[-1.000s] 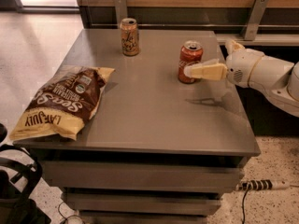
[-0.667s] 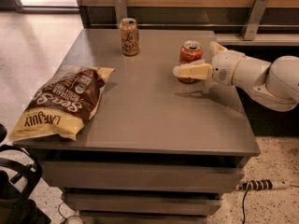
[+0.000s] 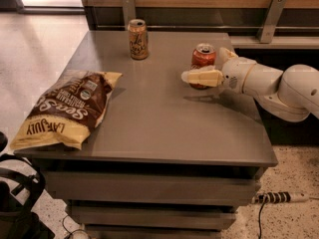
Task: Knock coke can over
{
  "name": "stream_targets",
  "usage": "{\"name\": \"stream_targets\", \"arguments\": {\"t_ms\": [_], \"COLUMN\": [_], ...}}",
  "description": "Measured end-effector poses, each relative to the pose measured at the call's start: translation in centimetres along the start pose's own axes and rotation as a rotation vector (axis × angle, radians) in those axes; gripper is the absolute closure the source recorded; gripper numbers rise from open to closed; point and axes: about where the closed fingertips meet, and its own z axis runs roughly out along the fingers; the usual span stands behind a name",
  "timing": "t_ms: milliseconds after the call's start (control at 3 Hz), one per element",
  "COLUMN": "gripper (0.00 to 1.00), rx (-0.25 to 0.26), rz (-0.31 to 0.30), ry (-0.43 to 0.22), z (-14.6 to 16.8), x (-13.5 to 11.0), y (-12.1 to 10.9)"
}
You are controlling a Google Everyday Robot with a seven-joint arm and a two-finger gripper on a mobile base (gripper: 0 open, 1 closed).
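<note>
The coke can (image 3: 203,59), red-orange with a silver top, stands upright on the grey table (image 3: 159,118) toward the back right. My gripper (image 3: 202,77) reaches in from the right on a white arm. Its cream fingers (image 3: 204,77) point left, one behind the can at its right and one across the front lower part of the can, hiding that part. The gripper looks to be touching or very near the can.
A tan-gold can (image 3: 138,39) with dark script stands upright at the back middle of the table. A brown and yellow chip bag (image 3: 67,108) lies at the left front. A wooden wall with metal brackets runs behind. A power strip (image 3: 276,197) lies on the floor at right.
My gripper has slid left along the table, from beside the coke can's right side to across its front. The can still stands upright.
</note>
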Motion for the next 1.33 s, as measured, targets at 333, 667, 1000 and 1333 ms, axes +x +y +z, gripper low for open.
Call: {"name": "stream_targets", "arguments": {"t_ms": [333, 667, 1000, 1333], "gripper": [0.31, 0.55, 0.78, 0.99], "rx": [-0.005, -0.008, -0.012, -0.016], "rz": [0.0, 0.0, 0.0, 0.0], "ry": [-0.001, -0.001, -0.002, -0.002], "z": [0.27, 0.43, 0.62, 0.81], "x": [-0.02, -0.05, -0.1, -0.14], "y": [0.21, 0.37, 0.55, 0.73]}}
